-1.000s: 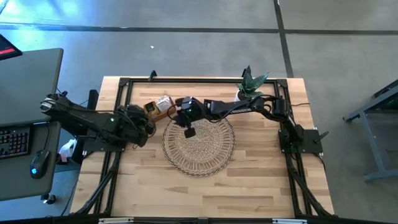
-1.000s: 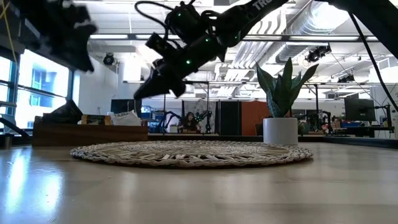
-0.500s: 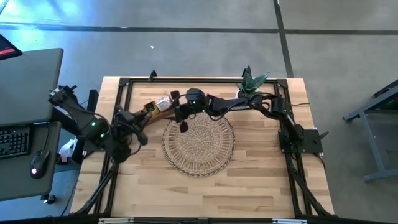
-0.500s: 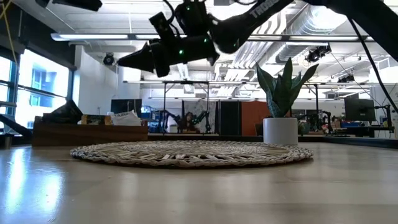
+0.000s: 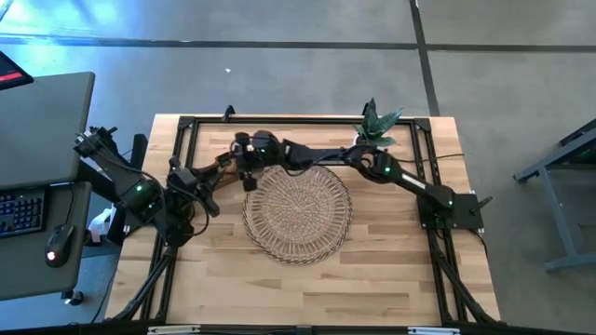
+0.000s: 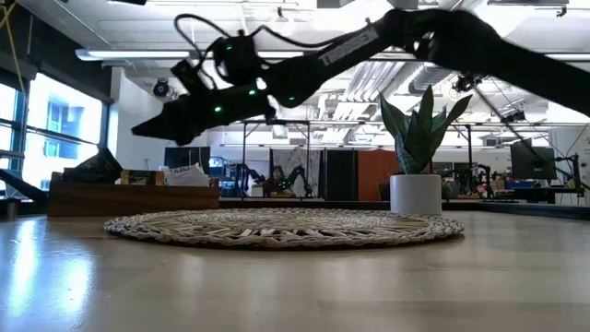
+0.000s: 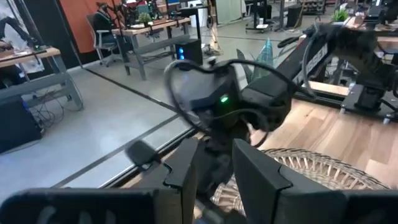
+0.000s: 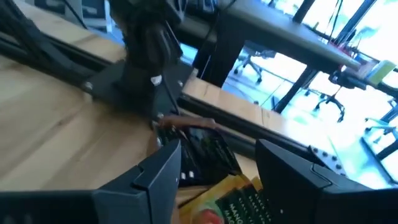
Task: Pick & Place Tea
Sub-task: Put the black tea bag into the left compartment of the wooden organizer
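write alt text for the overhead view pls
The right arm stretches across the table, its tool over the wooden box beside the round woven tray. The left tool waits near the table's left edge; a potted plant stands behind.

Arm colour: both arms were dark, near black, built of jointed segments.
Lights: small green lamps glowed on the right arm (image 6: 230, 88) and on the left arm (image 5: 140, 191).
Cables: black cable looped over the right arm's wrist.
Left pincer (image 7: 214, 165): two flat, dark, blocky fingers.
Right pincer (image 8: 217, 168): two dark, angular fingers.
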Controlling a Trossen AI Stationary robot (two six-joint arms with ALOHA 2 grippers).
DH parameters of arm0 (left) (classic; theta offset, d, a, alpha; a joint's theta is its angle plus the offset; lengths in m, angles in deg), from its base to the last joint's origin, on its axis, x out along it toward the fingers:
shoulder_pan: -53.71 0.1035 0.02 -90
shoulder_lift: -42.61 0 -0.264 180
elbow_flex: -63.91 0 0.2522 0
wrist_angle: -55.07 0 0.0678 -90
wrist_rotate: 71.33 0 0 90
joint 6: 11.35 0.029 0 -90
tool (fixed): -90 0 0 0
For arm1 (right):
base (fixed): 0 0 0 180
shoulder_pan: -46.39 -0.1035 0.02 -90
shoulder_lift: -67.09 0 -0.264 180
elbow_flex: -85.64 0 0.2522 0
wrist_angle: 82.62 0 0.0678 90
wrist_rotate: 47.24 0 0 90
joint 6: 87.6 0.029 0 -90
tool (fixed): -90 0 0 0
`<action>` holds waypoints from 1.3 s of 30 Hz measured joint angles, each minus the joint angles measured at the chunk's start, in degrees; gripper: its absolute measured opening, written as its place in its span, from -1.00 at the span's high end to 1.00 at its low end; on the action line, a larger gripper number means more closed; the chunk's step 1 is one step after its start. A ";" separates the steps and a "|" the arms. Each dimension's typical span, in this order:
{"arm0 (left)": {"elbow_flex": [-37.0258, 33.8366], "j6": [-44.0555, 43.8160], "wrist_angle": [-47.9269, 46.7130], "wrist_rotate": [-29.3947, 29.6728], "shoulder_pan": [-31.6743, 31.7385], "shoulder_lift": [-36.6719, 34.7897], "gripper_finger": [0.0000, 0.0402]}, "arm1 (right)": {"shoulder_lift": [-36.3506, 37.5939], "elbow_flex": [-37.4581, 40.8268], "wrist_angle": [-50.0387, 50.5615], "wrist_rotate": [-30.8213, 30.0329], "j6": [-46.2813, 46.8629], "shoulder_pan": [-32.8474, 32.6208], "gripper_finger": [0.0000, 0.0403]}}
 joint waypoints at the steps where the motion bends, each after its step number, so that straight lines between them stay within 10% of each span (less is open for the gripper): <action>1: 0.00 0.04 -0.01 0.01 0.00 0.00 0.52 | -1.54 -3.01 1.69 -0.01 -0.30 0.12 -0.01; 14: 0.00 0.86 -0.49 -3.81 0.02 0.00 0.52 | -5.36 -7.45 7.71 -1.69 1.03 -0.37 0.07; 24: 0.00 -22.58 -20.61 -9.53 1.07 -0.08 0.52 | 0.82 -7.45 29.38 -11.23 0.65 -1.21 0.95; 39: -0.67 -17.96 -22.25 -36.81 31.41 -5.36 0.52 | 24.68 -7.48 63.39 -29.36 0.41 -2.89 0.98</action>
